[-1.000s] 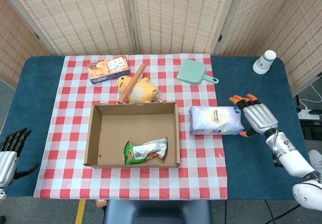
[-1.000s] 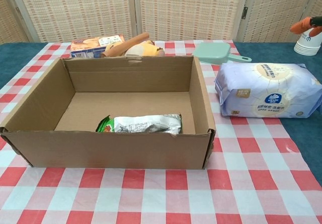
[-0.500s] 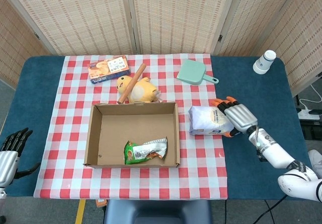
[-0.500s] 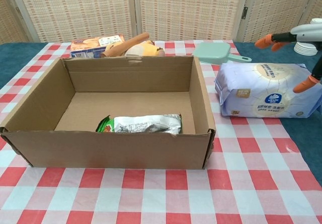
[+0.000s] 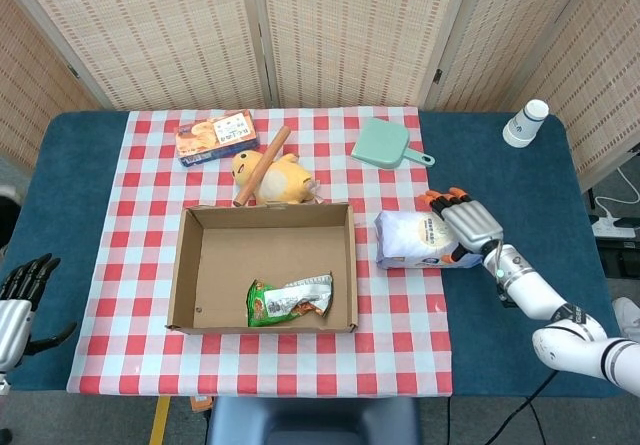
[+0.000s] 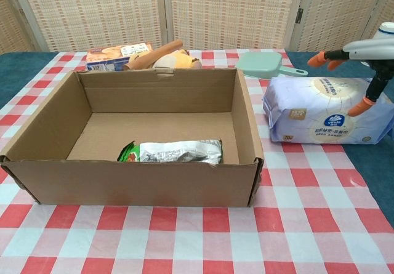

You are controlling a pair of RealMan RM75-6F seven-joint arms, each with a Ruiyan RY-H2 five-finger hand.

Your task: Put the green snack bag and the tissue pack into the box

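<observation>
**Desk:** What has changed since the earlier frame?

**Photographer:** The right hand has slid in from the bare blue table and now sits over the right end of the tissue pack. The pack itself has not shifted. In the chest view the hand arches above it, fingers spread, the thumb's orange tip dropping toward the front face. It grips nothing yet.

**Desk:** And the rest of the task?

**Photographer:** The green snack bag already lies inside the box, against the near wall. The tissue pack rests on the checked cloth just right of the box, apart from it. The left hand waits at the table's far left edge, fingers loosely apart and empty.

**Desk:** What could go wrong?

**Photographer:** The pack looks soft and wide, and the hand covers only one end. A grasp there could let the free end sag or slip out on the lift. A low carry could also catch the pack on the box's right wall and push the light cardboard sideways.
</observation>
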